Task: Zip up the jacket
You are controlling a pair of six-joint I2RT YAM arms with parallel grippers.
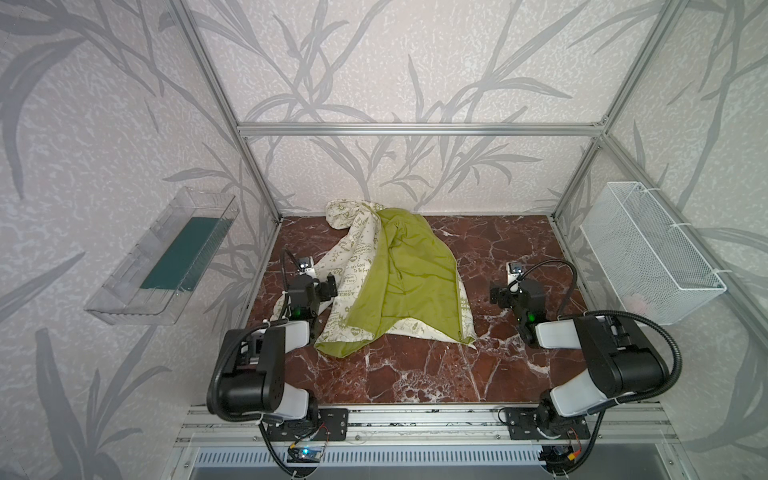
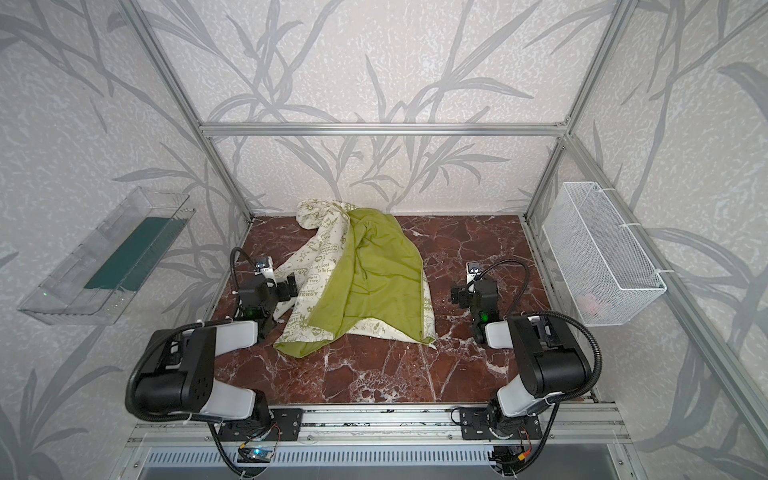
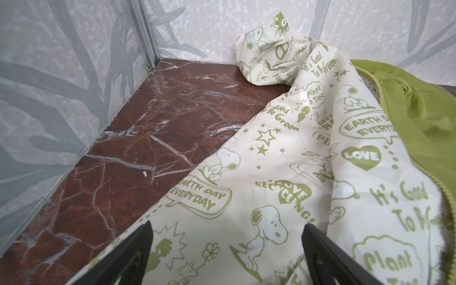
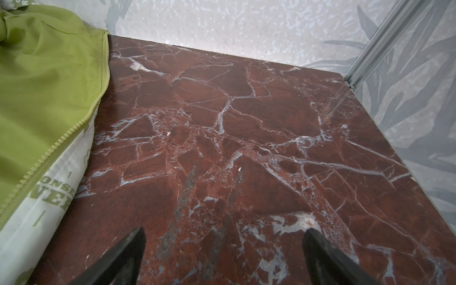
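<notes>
The jacket [image 1: 399, 274] [image 2: 365, 270] lies crumpled and unzipped on the left half of the red marble tabletop [image 1: 415, 370]. Its lime-green lining faces up, with cream printed fabric around it. An olive zipper strip [image 1: 458, 299] [image 4: 61, 140] runs down the lining's right edge, and another strip [image 3: 380, 98] edges the printed panel. My left gripper [image 1: 328, 286] [image 3: 228, 229] is open, with its jaws wide apart over the printed panel at the jacket's left side and nothing pinched between them. To the right of the jacket, my right gripper [image 1: 496, 293] [image 4: 225, 232] hangs open over bare marble.
A clear plastic tray [image 1: 166, 262] with a dark green pad hangs on the left wall. A white wire basket [image 1: 648, 253] hangs on the right wall. Aluminium frame posts [image 1: 266, 183] stand at the back corners. Bare marble lies in front of and to the right of the jacket.
</notes>
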